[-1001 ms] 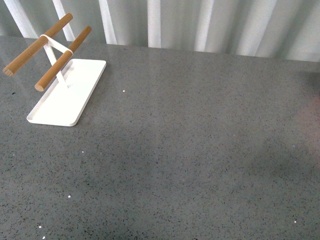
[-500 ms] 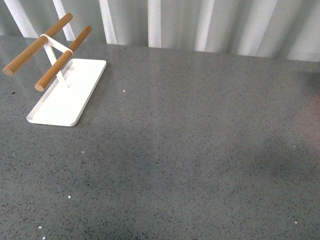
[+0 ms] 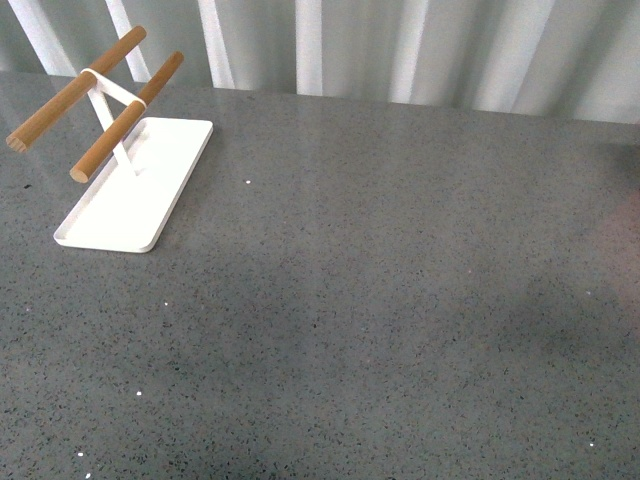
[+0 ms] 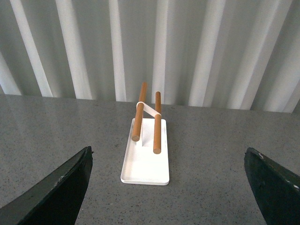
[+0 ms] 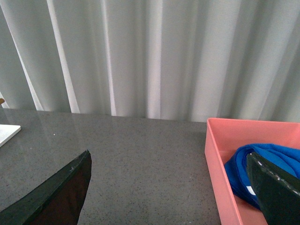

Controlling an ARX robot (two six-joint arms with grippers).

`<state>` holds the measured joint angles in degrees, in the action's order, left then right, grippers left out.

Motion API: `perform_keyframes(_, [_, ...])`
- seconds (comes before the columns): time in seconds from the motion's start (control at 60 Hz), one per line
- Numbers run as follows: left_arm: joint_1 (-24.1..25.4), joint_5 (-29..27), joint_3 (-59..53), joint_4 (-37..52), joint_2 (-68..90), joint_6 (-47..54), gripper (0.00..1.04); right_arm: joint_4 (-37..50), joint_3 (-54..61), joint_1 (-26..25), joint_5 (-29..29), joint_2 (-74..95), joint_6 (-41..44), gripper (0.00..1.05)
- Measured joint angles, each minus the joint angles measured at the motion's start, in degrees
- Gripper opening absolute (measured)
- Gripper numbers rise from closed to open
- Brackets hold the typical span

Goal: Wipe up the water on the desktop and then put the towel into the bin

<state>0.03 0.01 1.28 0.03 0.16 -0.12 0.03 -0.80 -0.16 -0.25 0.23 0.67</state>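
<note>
Towel (image 5: 262, 164) lies bunched inside the pink bin (image 5: 220, 168), away from the white rack tray (image 3: 130, 190). Both the left gripper (image 4: 166, 187) and right gripper (image 5: 168, 187) are spread wide, empty. Desktop (image 3: 380, 300) looks dry; retreat upward, clear of the bin's rim.

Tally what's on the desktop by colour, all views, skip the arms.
White: 1, the tray base of the rack
Wood brown: 2, rack bars
Pink: 1, the bin
Blue: 1, the towel, inside the bin
Total: 5
</note>
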Motion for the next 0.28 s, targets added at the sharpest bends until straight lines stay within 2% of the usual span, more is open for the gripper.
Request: perform_keyframes(0.284, [0.00, 0.00, 0.00, 0.00, 0.00, 0.00, 0.98, 0.00, 0.00, 0.00, 0.00, 0.00, 0.00, 0.98])
